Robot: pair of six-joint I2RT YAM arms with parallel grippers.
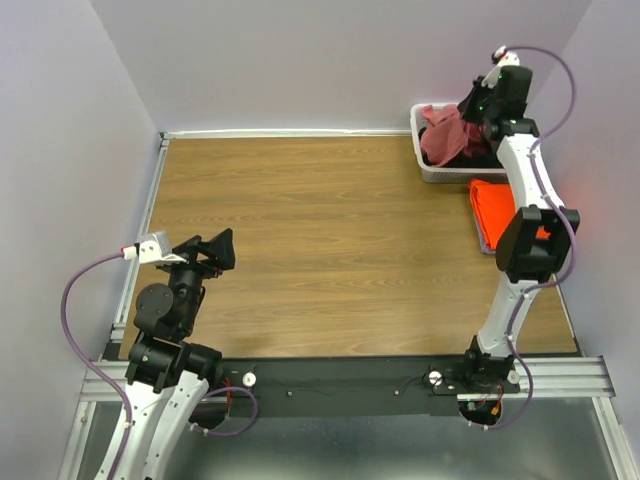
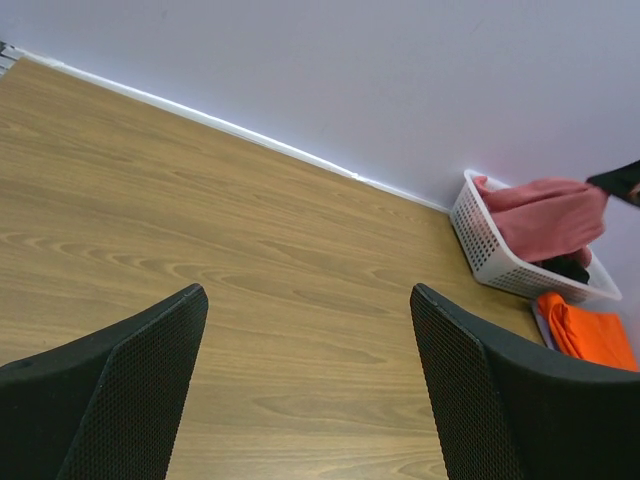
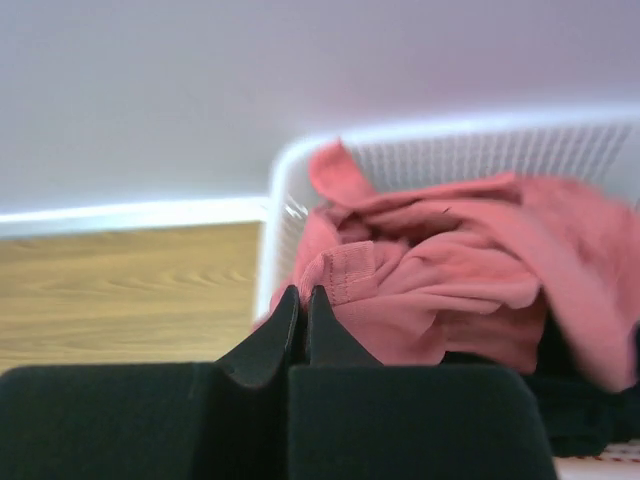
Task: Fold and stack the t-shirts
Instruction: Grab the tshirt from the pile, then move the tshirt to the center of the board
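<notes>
At the far right corner of the wooden table (image 1: 320,220), a white lattice basket (image 1: 440,175) stood against the wall, and the pink-red t-shirt (image 1: 440,140) lay bunched in it. The cloth was a dusty, matte pink-red, crumpled into soft rounded folds. One stitched hem was doubled over near the front, and one corner poked up over the basket's far rim. From the left wrist view the shirt stood well above the rim, drawn out sideways toward the dark tip of the right arm.

The right gripper (image 3: 300,300) was clenched, its two black fingers pressed tight together. Their tips met at the front edge of that folded hem, so it appeared to pinch a thin bit of the pink-red cloth.

Under the pink-red shirt, a black t-shirt (image 3: 580,400) showed as a dark mass low on the right side of the basket. No detail of it could be made out.

Just outside the basket, on its near side, the orange t-shirt (image 1: 492,205) lay on the table. It was bright and saturated, folded into a flat rectangle, and partly hidden by the right arm in the overhead view.

Well apart from the shirts, the left gripper (image 2: 308,292) hovered above bare wood at the near left of the table. Its textured fingers were spread wide and held nothing.
</notes>
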